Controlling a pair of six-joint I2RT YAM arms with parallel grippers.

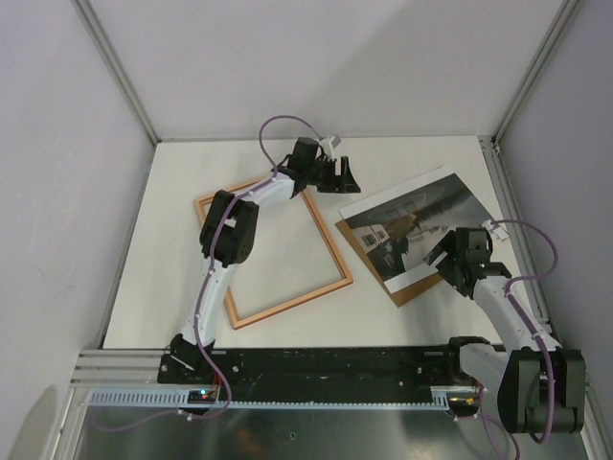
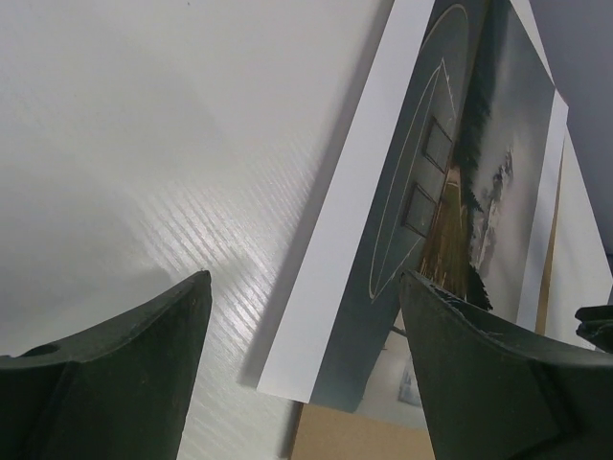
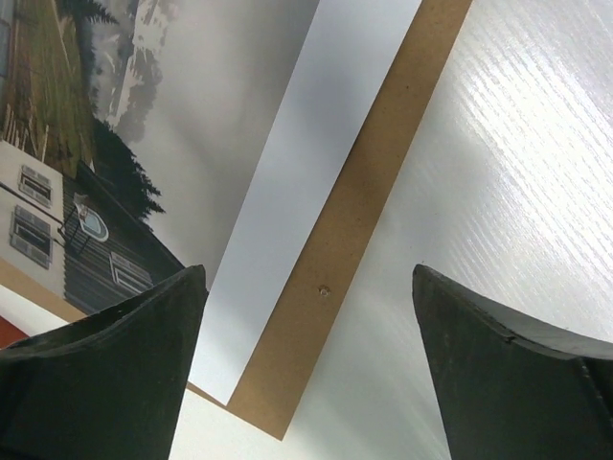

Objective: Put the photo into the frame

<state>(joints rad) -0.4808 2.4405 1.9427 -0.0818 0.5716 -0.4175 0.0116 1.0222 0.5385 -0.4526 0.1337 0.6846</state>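
The photo [image 1: 412, 222] lies on a brown backing board [image 1: 410, 292] to the right of the frame [image 1: 292, 303] (fully outside it). The left gripper [image 1: 342, 182], off the frame's far corner, and the right gripper [image 1: 436, 261] both gape wide, empty.

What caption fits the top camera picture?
The photo lies on a brown board beside the frame, not yet inside.

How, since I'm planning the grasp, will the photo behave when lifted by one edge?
The photo looks paper-thin, so it would probably droop. It lies flat on the brown backing board, so getting a finger under it may be hard. If pushed, it likely slides and skews.
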